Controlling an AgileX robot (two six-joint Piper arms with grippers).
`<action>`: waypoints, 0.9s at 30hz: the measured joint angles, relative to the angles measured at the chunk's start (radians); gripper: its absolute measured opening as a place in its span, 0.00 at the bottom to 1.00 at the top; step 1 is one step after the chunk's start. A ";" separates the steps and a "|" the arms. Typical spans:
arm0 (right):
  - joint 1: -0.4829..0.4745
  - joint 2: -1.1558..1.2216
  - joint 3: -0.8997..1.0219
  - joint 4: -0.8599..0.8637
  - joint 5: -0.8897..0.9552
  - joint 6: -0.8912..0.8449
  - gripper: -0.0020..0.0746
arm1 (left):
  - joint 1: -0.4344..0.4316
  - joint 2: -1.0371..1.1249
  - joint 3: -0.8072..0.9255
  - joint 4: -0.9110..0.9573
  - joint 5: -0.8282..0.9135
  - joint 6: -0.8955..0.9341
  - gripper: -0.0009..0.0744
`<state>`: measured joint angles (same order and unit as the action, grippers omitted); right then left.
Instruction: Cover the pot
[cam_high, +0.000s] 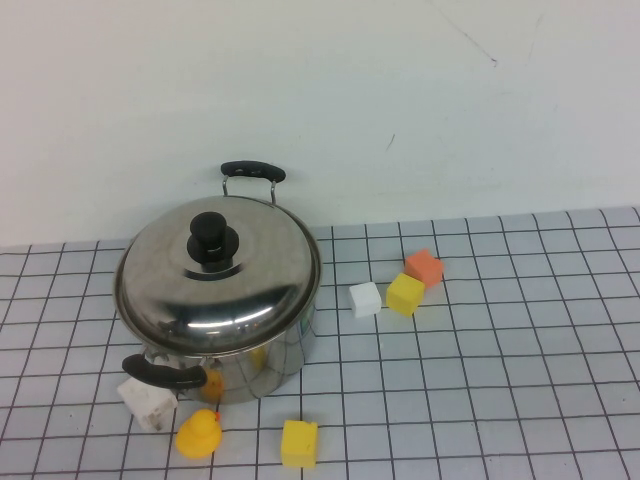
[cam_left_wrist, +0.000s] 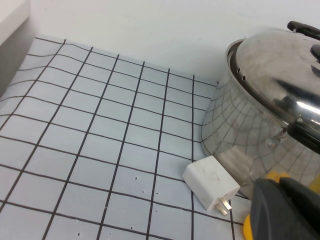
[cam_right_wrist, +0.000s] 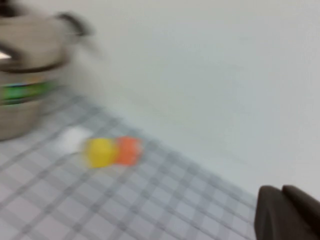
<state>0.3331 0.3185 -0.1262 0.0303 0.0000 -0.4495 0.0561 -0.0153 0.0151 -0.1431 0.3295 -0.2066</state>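
Observation:
The steel pot (cam_high: 262, 362) with two black side handles stands at the left of the checked mat. The domed steel lid (cam_high: 220, 285) with a black knob (cam_high: 212, 232) rests on top of it. Neither gripper shows in the high view. In the left wrist view, my left gripper (cam_left_wrist: 280, 207) is shut and empty, low beside the pot (cam_left_wrist: 240, 145) and lid (cam_left_wrist: 275, 75). In the right wrist view, my right gripper (cam_right_wrist: 282, 212) is shut and empty, far from the blurred pot (cam_right_wrist: 22, 100).
A white charger plug (cam_high: 147, 400) and a yellow toy duck (cam_high: 199, 435) lie on the mat below the pot's near handle (cam_high: 165, 374). A yellow block (cam_high: 299, 443) lies in front. White (cam_high: 365, 299), yellow (cam_high: 405, 293) and orange (cam_high: 424, 267) cubes lie to the right. The wall is behind.

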 joint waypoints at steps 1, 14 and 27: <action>-0.051 -0.032 0.008 0.016 0.000 -0.018 0.02 | 0.000 0.000 0.000 0.000 0.000 -0.002 0.01; -0.455 -0.330 0.132 0.045 0.375 0.164 0.02 | 0.000 0.000 0.000 0.000 0.000 -0.002 0.01; -0.393 -0.330 0.139 -0.020 0.366 0.275 0.02 | 0.000 0.000 0.000 0.000 0.000 -0.002 0.01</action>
<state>-0.0596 -0.0113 0.0132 0.0104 0.3659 -0.1749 0.0561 -0.0153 0.0151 -0.1431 0.3295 -0.2085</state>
